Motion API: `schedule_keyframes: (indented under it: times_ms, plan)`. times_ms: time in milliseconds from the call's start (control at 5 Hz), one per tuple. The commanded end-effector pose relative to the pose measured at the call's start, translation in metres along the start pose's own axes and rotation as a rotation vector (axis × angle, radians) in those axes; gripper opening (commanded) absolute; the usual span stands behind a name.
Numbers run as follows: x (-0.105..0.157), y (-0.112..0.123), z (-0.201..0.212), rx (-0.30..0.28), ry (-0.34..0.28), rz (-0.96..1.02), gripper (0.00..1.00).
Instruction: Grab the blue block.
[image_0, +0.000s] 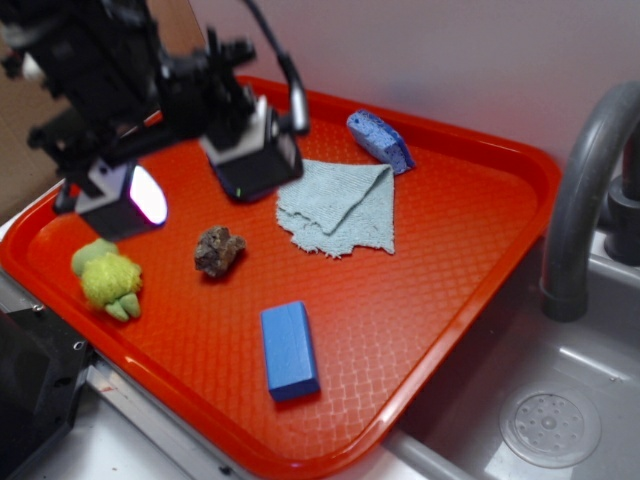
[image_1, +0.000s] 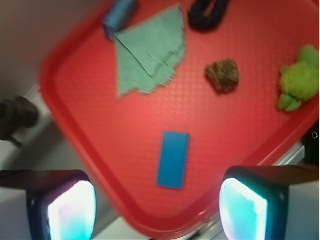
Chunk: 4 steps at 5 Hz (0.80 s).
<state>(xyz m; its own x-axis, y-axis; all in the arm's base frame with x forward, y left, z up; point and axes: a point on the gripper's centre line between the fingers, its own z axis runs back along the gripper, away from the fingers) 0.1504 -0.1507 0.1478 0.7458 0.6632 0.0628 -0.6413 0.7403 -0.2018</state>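
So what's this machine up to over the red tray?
A robot arm is hanging above the red tray, with its fingers spread wide and nothing between them. It is meant to pick up the blue block, which lies flat near the tray's front edge, untouched. Other things sit around it: a green-grey cloth, a brown lumpy piece, a green plush toy and a speckled blue sponge at the back. The gripper is not down at the block yet.
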Motion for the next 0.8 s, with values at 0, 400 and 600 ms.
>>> schedule_keyframes:
  times_ms: [0,400,600]
  plan:
    - [0.018,0.001,-0.038,-0.007,0.060,-0.003,1.00]
    - [0.016,0.000,-0.075,0.039,0.150,0.042,1.00]
    - [0.016,0.005,-0.091,0.066,0.188,0.068,1.00]
